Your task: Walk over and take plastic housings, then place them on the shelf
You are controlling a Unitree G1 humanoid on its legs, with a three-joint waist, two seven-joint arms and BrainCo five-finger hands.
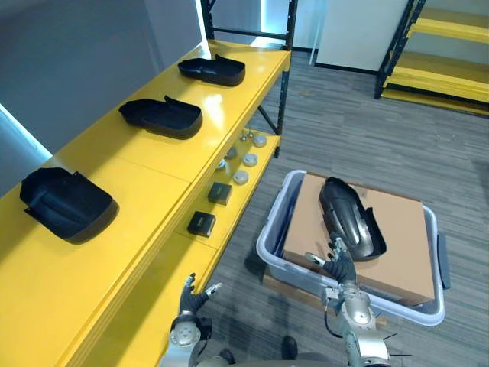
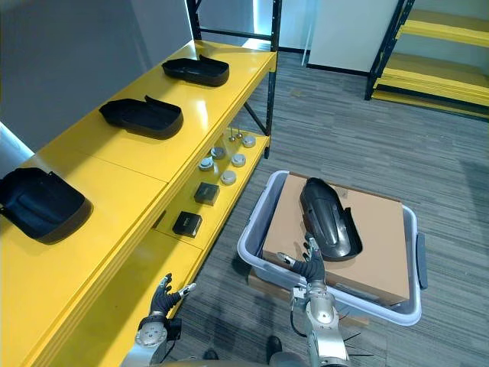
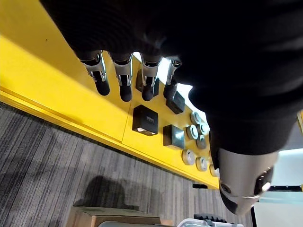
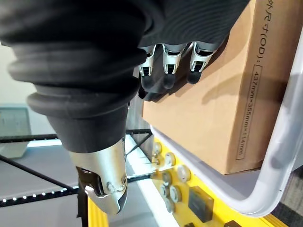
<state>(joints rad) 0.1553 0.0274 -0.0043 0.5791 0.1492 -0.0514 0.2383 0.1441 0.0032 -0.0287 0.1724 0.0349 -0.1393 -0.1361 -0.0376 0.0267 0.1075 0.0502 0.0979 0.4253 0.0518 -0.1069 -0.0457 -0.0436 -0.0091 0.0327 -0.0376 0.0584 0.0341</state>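
A black plastic housing lies on a cardboard box inside a pale grey bin on the floor. My right hand is open just short of the housing's near end, holding nothing; the right wrist view shows its fingers straight beside the box. My left hand is open and empty low down beside the yellow shelf, with straight fingers. Three more black housings sit apart along the shelf top: near, middle and far.
The lower shelf level carries small black boxes and several round silver parts. Dark uprights stand at the shelf's far end. Another yellow rack stands at the back right across grey carpet.
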